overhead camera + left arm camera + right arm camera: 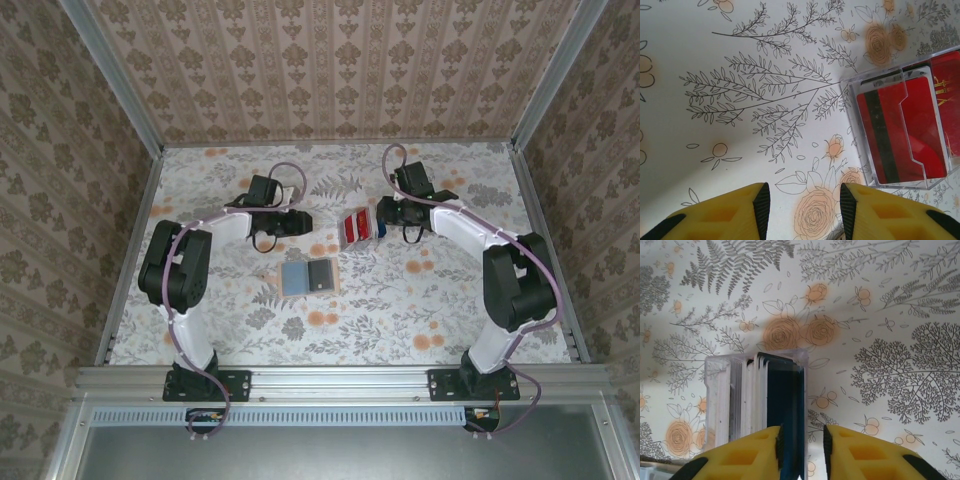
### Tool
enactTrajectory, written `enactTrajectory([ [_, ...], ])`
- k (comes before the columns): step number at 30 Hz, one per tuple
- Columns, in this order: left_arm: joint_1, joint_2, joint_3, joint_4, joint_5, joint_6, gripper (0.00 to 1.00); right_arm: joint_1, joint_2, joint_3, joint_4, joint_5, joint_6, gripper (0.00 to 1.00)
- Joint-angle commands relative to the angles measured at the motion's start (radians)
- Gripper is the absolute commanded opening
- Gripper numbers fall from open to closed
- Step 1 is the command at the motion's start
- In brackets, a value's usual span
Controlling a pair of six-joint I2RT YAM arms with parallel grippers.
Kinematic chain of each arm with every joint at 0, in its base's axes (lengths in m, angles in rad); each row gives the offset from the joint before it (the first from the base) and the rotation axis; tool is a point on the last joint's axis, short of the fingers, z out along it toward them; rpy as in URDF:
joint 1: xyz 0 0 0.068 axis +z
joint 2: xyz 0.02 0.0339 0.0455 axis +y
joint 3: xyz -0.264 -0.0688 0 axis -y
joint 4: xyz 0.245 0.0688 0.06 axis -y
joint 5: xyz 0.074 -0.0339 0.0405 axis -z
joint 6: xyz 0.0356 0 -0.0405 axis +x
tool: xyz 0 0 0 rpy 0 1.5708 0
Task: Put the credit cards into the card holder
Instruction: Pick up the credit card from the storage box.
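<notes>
The credit cards stand on edge in a clear plastic box (357,229): red cards (350,228) on the left and a blue card (381,228) at the right end. In the left wrist view the red cards (900,132) lie to the right of my left gripper (805,210), which is open over bare tablecloth. My right gripper (801,440) straddles the blue card (785,400) and the box's clear end wall, open, with a gap beside the right pad. The card holder (308,277) lies open and flat, blue-grey lining up, nearer the arms.
The flowered tablecloth (420,300) covers the table, bounded by metal rails and wallpapered walls. White card edges (747,395) fill the box left of the blue card. Bare cloth lies to the right of the box and around the card holder.
</notes>
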Motion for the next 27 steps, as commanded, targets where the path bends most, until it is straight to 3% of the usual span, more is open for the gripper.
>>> enactTrajectory([
  [1,0.001,0.004,-0.010,0.013,0.016,0.034,0.44,-0.006,0.018,-0.017,-0.007,0.029,-0.017,0.28],
  [18,0.001,-0.015,-0.016,-0.001,-0.002,0.044,0.44,-0.006,0.061,-0.007,0.008,-0.077,-0.018,0.20],
  [23,0.001,-0.012,-0.013,-0.001,-0.001,0.045,0.44,-0.006,0.056,-0.008,0.006,-0.078,-0.018,0.11],
  [27,0.002,-0.017,-0.017,-0.003,-0.009,0.049,0.44,-0.006,0.010,-0.034,0.019,-0.051,-0.018,0.09],
])
